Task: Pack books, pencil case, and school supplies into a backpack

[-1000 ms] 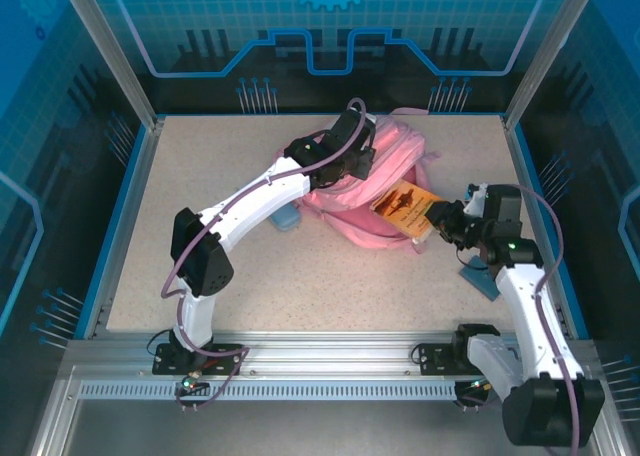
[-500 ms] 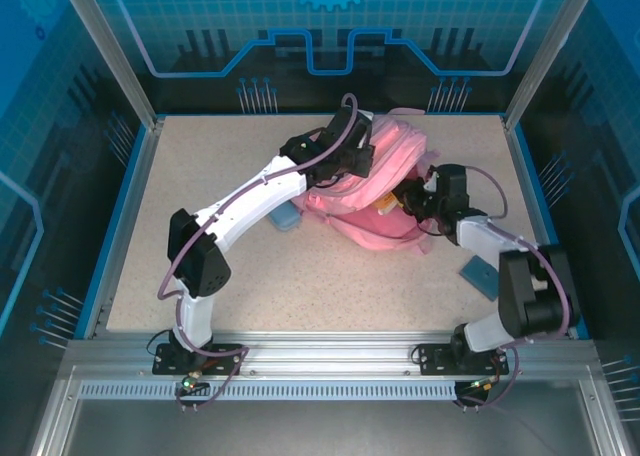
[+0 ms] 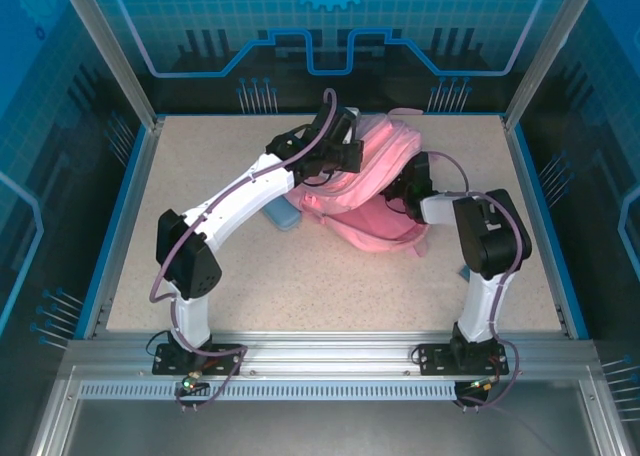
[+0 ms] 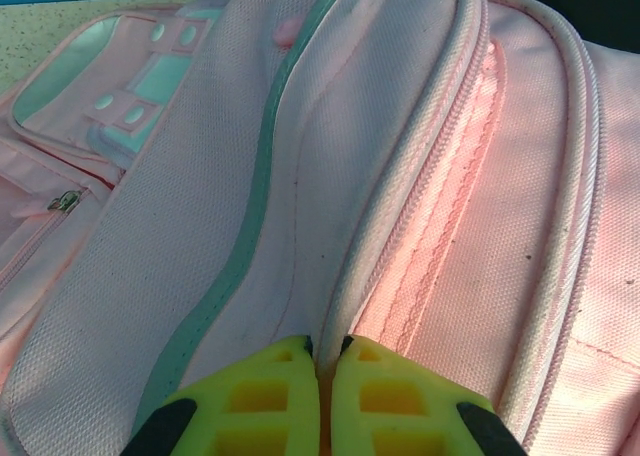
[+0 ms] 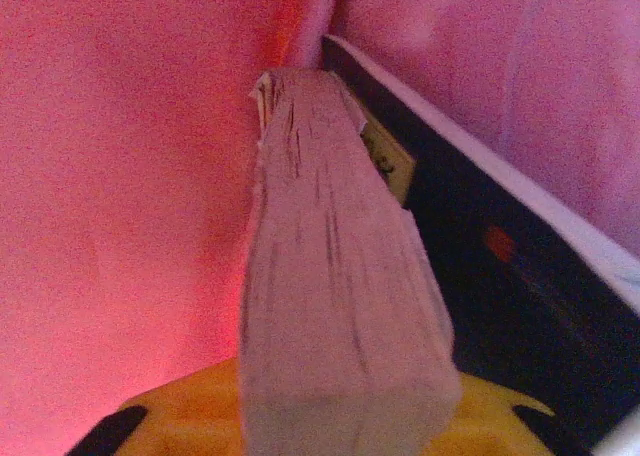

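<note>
The left gripper [image 4: 324,356] is pinched shut on the backpack [image 4: 420,156] right at the zipper rim. It's lifting that edge so the mouth gapes open for the other arm. Makes sense, since soft fabric like that would probably flop closed otherwise.

The right gripper [image 3: 406,184] is poked into the opening and letting go of a book [image 5: 335,276], edge-on. There's pink lining all around it and a navy book [image 5: 520,276] just beside it inside. To me the book looks nearly seated, which I'd guess is why it's being let go.

The pencil case [image 3: 284,217] sits on the table [image 3: 180,166] right beside the backpack, not packed yet.
</note>
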You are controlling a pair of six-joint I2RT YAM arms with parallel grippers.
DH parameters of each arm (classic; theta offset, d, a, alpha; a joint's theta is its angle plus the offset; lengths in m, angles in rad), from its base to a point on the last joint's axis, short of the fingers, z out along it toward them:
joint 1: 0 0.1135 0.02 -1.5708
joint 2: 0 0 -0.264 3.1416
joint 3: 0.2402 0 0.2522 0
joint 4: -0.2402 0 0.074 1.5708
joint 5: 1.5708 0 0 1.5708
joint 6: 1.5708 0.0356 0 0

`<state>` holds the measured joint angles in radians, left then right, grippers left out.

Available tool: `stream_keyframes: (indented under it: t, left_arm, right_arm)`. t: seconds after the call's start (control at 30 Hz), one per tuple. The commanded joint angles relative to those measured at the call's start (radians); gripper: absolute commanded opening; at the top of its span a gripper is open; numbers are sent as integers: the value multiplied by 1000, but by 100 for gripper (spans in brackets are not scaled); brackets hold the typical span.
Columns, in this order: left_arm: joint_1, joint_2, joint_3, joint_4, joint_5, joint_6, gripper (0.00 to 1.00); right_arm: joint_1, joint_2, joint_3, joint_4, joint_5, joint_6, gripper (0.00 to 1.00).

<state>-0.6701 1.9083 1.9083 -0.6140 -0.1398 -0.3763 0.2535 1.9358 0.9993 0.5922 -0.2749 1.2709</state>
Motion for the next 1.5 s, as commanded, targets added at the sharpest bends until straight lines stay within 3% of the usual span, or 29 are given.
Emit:
stream_keyframes:
  t: [0.0, 0.13, 0.27, 0.43, 0.6, 0.83, 0.93, 1.07, 1.23, 1.47]
  left_arm:
    - [18, -75, 5, 89, 28, -53, 0]
    - [27, -65, 0, 89, 46, -58, 0]
    - [31, -56, -9, 104, 65, -64, 0]
    - [32, -31, -23, 135, 120, -62, 0]
    - [28, 12, -50, 186, 187, -76, 0]
    - [9, 130, -20, 259, 303, -157, 0]
    - [7, 149, -26, 254, 311, -172, 31]
    - [10, 93, -120, 269, 309, -170, 60]
    - [37, -80, -407, 368, 309, -155, 73]
    - [62, -294, -813, 453, 262, -38, 80]
  right_arm:
    - [30, 2, 38, 16, -59, 27, 42]
    - [-6, -88, -57, -15, -106, 31, 61]
    - [-67, -240, -190, -140, -142, -13, 63]
    - [-141, -496, -309, -465, -186, -110, 63]
    - [-199, -800, -356, -910, 22, -291, 66]
    - [-238, -1038, -353, -1189, 247, -403, 66]
    - [-226, -1087, -308, -1226, 261, -434, 66]
    - [-174, -1088, -203, -1254, 271, -513, 67]
    - [-71, -992, -87, -1250, 221, -566, 70]
    - [103, -823, -25, -1169, 190, -594, 73]
